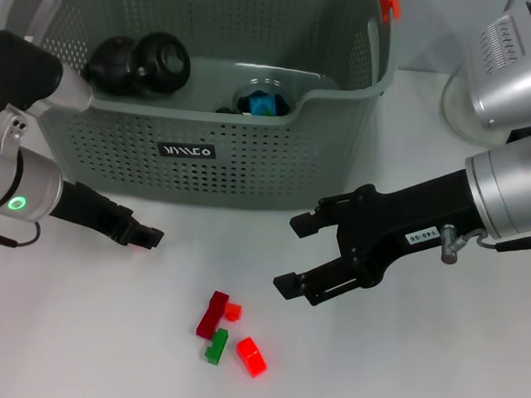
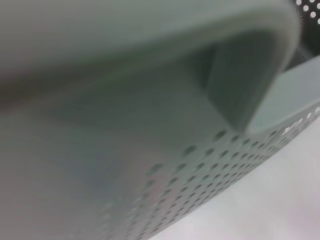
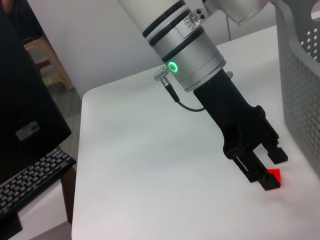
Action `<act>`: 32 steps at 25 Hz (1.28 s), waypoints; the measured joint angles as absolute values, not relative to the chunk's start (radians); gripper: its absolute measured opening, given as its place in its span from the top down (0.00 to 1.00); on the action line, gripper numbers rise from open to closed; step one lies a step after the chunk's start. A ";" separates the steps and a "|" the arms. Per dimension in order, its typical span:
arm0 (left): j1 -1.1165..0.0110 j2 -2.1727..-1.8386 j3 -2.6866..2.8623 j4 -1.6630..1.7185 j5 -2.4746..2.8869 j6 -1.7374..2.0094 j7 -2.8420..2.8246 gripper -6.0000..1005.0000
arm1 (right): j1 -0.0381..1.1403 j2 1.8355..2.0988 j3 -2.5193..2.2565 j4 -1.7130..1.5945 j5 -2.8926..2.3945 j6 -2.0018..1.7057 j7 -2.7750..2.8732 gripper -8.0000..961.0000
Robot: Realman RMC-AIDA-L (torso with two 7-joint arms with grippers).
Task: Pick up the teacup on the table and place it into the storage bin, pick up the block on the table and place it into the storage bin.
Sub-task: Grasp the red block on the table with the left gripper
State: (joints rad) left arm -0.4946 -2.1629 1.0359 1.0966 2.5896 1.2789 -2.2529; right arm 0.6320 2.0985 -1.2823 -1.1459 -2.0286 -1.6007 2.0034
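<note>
Picking a block cleanly is the step in hand, I judge. In the head view the right pincer (image 1: pixel 296 254) hangs open over the desk (image 1: pixel 437 357), just right of and above the cluster of blocks (image 1: pixel 229 331): a dark red one, a green one and two bright red ones, lying close together in front of the bin (image 1: pixel 214 150). A cup (image 1: pixel 261 100) already sits in the bin with a blue piece in it, beside two dark round things (image 1: pixel 138 63). The left pincer (image 1: pixel 144 236) rests low by the bin's front wall; it is partly open, though I cannot tell whether it is moving. The left wrist view shows only the bin's perforated wall (image 2: pixel 200 180) up close. In the right wrist view the left pincer (image 3: pixel 270 175) stands beside a red block (image 3: pixel 274 176) near the bin (image 3: pixel 300 75). Best to take an outlying block, jaws straddling it squarely, so neighbours are not nudged.
</note>
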 joint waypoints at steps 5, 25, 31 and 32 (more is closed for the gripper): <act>-0.500 -2.164 1.049 1.097 2.591 1.283 -2.252 0.40 | 0.632 2.098 -1.281 -1.146 -2.028 -1.597 2.003 0.05; -0.511 -2.163 1.055 1.195 2.653 1.376 -2.294 0.40 | 0.642 2.098 -1.270 -1.146 -2.027 -1.598 1.997 0.05; -0.512 -2.167 1.061 1.193 2.675 1.374 -2.323 0.39 | 0.643 2.098 -1.270 -1.146 -2.027 -1.597 1.995 0.05; -0.512 -2.167 1.061 1.191 2.675 1.371 -2.325 0.39 | 0.644 2.098 -1.270 -1.146 -2.026 -1.596 1.995 0.05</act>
State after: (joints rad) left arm -0.5116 -2.1673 1.0614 1.1911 2.6753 1.3711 -2.3245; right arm 0.6439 2.0985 -1.2701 -1.1459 -2.0264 -1.5964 1.9945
